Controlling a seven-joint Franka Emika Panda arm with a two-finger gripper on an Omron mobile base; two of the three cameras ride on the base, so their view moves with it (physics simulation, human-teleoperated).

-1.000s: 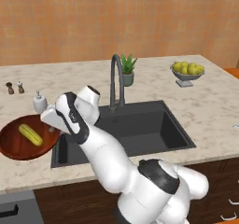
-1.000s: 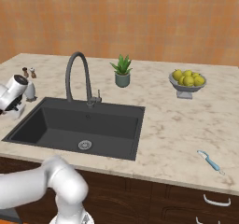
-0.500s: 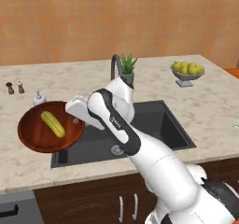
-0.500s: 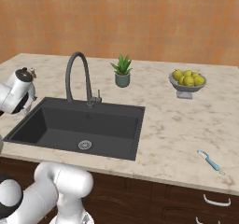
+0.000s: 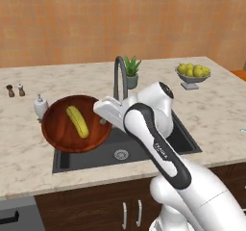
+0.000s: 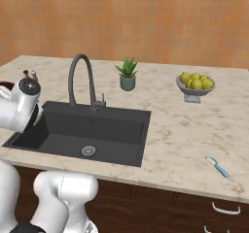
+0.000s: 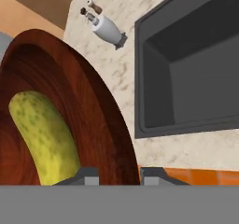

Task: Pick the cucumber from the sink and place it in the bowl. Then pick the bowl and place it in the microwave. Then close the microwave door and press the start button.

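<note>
The gripper is clamped shut on the right rim of the bowl; in the hand view its two finger tips sit one on each side of the reddish-brown wall, the rim passing between them. In the left base view the jaws themselves are mostly covered by the white hand, so the pinch is read from the hand view.

The bowl looks lifted off the counter over the left edge of the sink and the counter beside it, though its underside is out of sight. The cucumber lies inside the bowl, near its middle, running lengthwise from back to front; in the hand view it lies just inside the wall from the finger tips, its lower end cut off by the bottom edge.

A white soap bottle stands on the counter behind the bowl's left rim, partly hidden by it. Two small shakers stand near the back left edge. The faucet rises behind the hand, a potted plant behind it, and a fruit bowl towards the back right corner.
</note>
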